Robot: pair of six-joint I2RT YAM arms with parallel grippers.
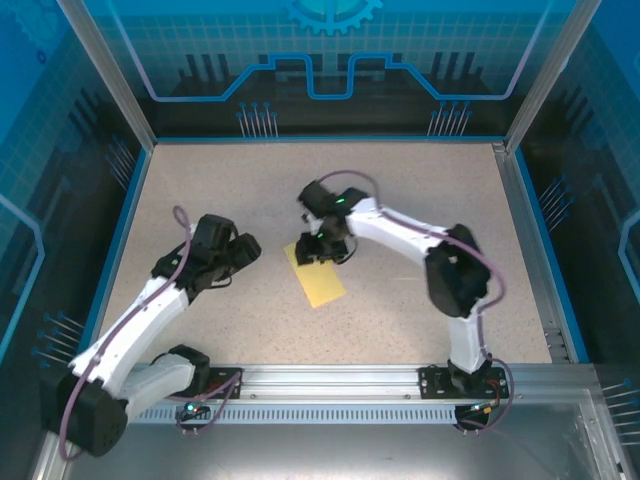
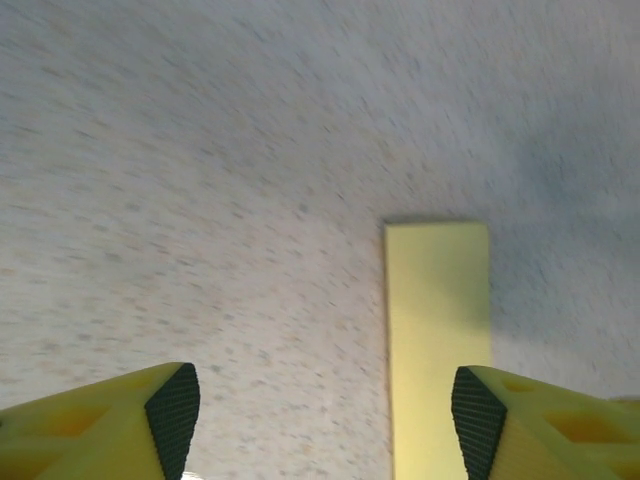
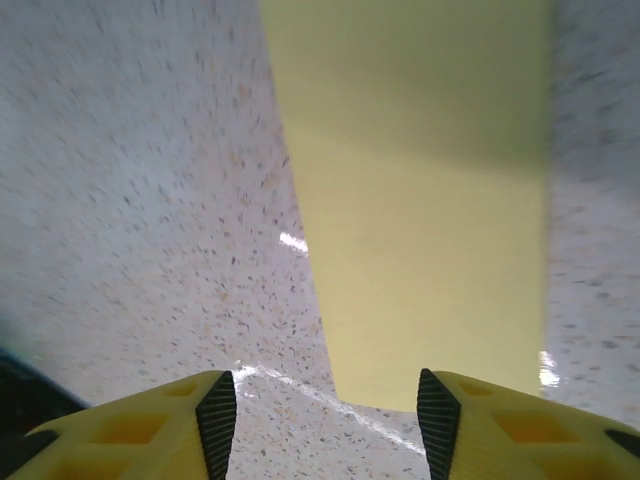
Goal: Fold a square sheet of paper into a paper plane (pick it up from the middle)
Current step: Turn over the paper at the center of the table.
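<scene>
The left pincer (image 1: 243, 250) hangs over the speckled table (image 1: 420, 200) with its jaws spread and nothing between them. Seen from its wrist, the yellow sheet of paper (image 2: 438, 340) lies flat ahead of it looking like a narrow strip, nearer its right-hand pad (image 2: 475, 420). The right pincer (image 3: 328, 420) stands over the paper's far end, jaws also spread. The sheet lies just ahead of its pads (image 3: 218, 420); they do not touch it.

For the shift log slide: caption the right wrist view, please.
Right pincer open over a corner of the yellow paper sheet lying flat on the speckled table.
</scene>
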